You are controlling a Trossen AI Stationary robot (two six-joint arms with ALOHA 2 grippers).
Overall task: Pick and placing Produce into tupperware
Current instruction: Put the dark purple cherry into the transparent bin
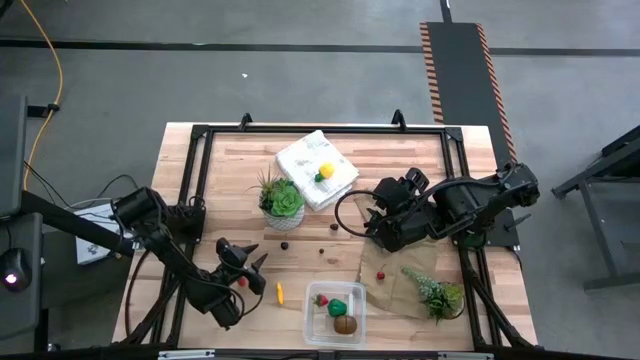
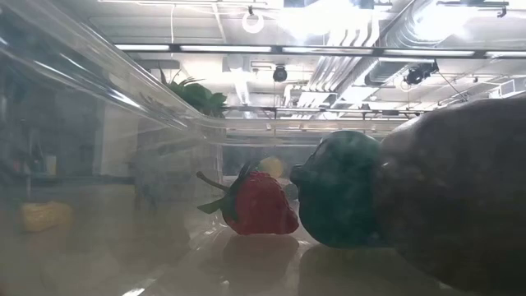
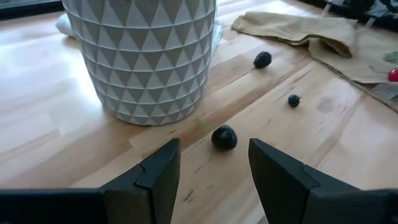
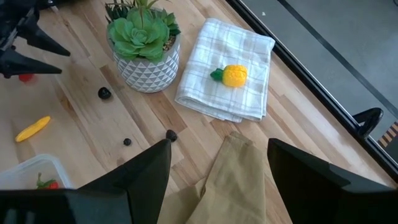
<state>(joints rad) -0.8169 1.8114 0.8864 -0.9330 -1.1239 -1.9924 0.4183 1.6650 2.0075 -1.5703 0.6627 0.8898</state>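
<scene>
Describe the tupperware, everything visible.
The tupperware is a small clear plastic box, squarish with rounded corners, lidless and upright on the wooden table at its near edge. Inside lie a red strawberry, a green piece and a brown ball. Its right side borders the brown paper. No gripper touches it.

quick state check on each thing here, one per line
left gripper: open, empty, aimed at a dark berry
right gripper: open, empty, above the brown paper bag
tupperware: lidless, holds strawberry, green piece, brown ball
toy pineapple: resting on the cloth
orange stick: lying on the table
</scene>
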